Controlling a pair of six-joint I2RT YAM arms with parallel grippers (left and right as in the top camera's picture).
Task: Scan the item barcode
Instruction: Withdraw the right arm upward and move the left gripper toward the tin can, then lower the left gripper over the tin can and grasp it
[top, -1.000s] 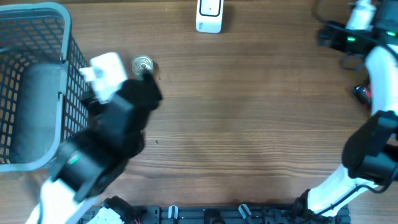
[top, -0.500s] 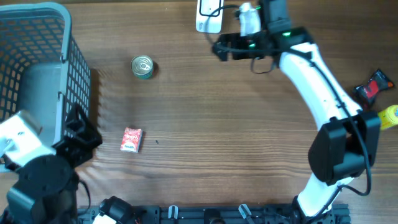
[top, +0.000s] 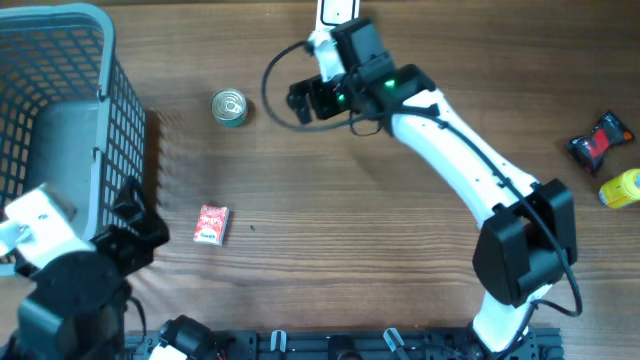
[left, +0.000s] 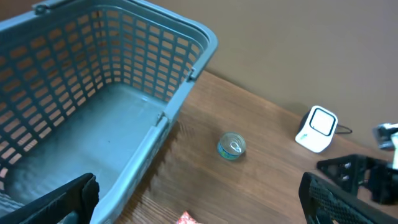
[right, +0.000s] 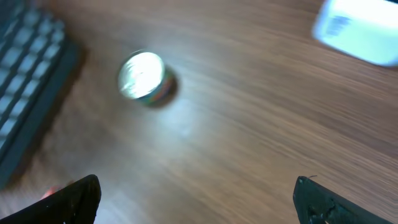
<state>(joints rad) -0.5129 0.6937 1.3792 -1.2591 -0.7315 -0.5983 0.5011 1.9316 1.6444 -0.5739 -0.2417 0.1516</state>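
A small tin can stands upright near the basket, also in the left wrist view and the right wrist view. A red packet lies flat nearer the front. The white scanner stands at the far edge, partly hidden by the right arm; it is also in both wrist views. My right gripper hovers open and empty just right of the can. My left gripper is open and empty at the front left, beside the packet.
A grey plastic basket fills the far left, its rim close to the left arm. At the right edge lie a red-and-black packet and a yellow item. Bare wood lies between packet and right arm.
The right arm has swung from the right edge across to the far middle, still moving near the can. The left arm has pulled back from the can to the front left, uncovering the red packet.
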